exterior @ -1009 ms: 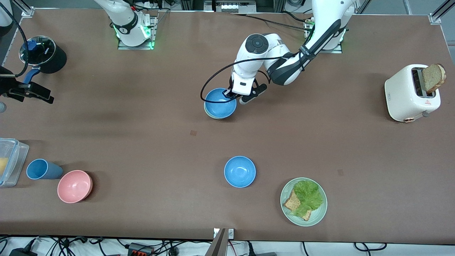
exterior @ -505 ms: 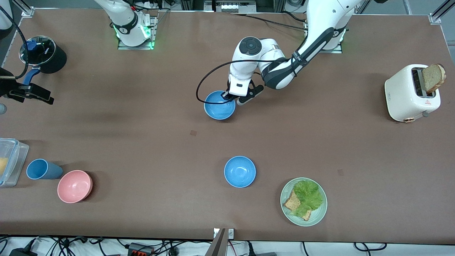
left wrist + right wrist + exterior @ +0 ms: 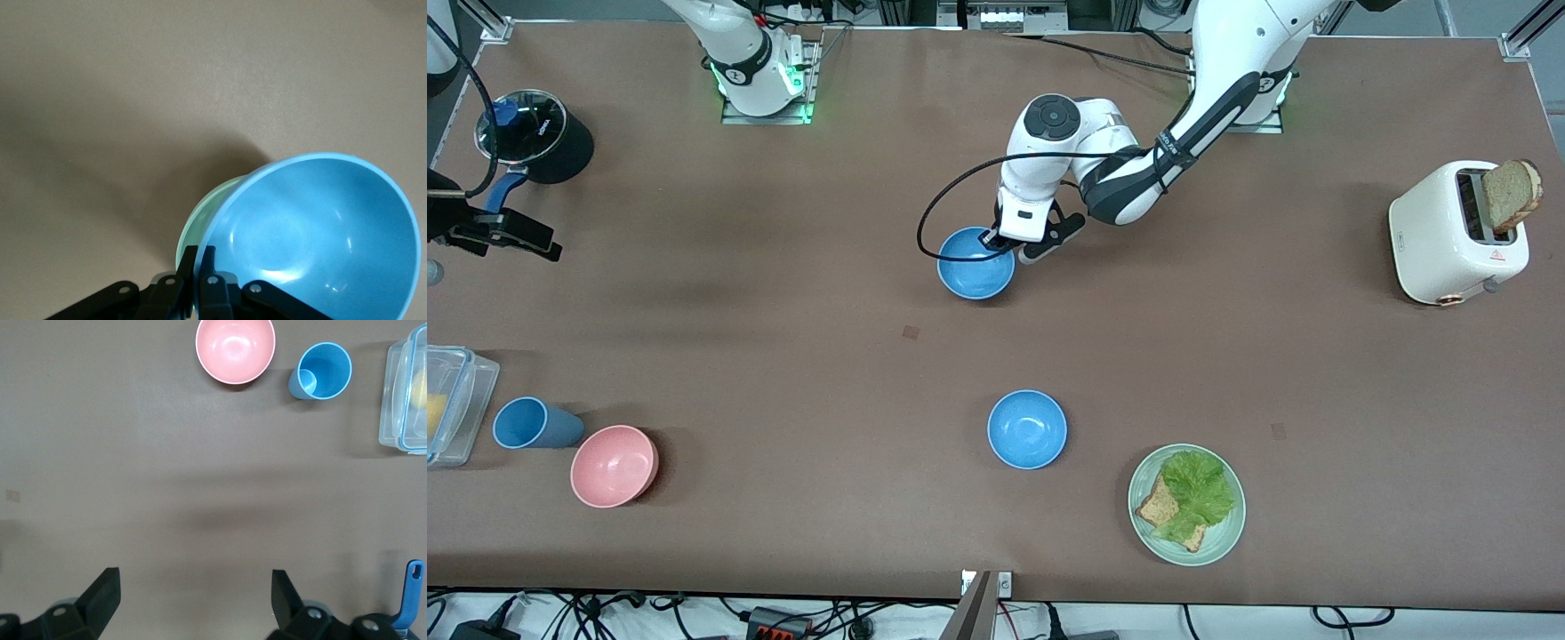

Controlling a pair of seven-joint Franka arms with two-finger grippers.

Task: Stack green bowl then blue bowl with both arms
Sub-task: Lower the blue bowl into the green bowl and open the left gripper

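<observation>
My left end effector (image 3: 996, 238) is clenched on the rim of a small round glossy sky-blue bowl (image 3: 975, 263), near the middle of the brown bench (image 3: 783, 338). In my left wrist view the fingers (image 3: 200, 267) pinch that rim, and the blue bowl (image 3: 320, 240) sits tilted inside a small round pale mint-green bowl (image 3: 200, 223), whose rim peeks out beneath it. From the front the green bowl is almost wholly hidden under the blue one.

My right end effector (image 3: 193, 600) hangs released, fingers spread wide with nothing between them, over the right arm's end of the bench; that arm waits. Its wrist view shows a small round pink bowl (image 3: 235, 350), a tall blue cup (image 3: 321, 372) beside it, and a clear plastic lidded box (image 3: 405, 390) next to the cup.

A second sky-blue bowl (image 3: 1027, 428) stands alone, nearer to the front camera than the stacked pair. Beside it, toward the left arm's end, lies a flat pale-green plate (image 3: 1147, 533) with lettuce and toast. A white toaster (image 3: 1440, 236) with a slice of bread sticking up stands at the left arm's end.
</observation>
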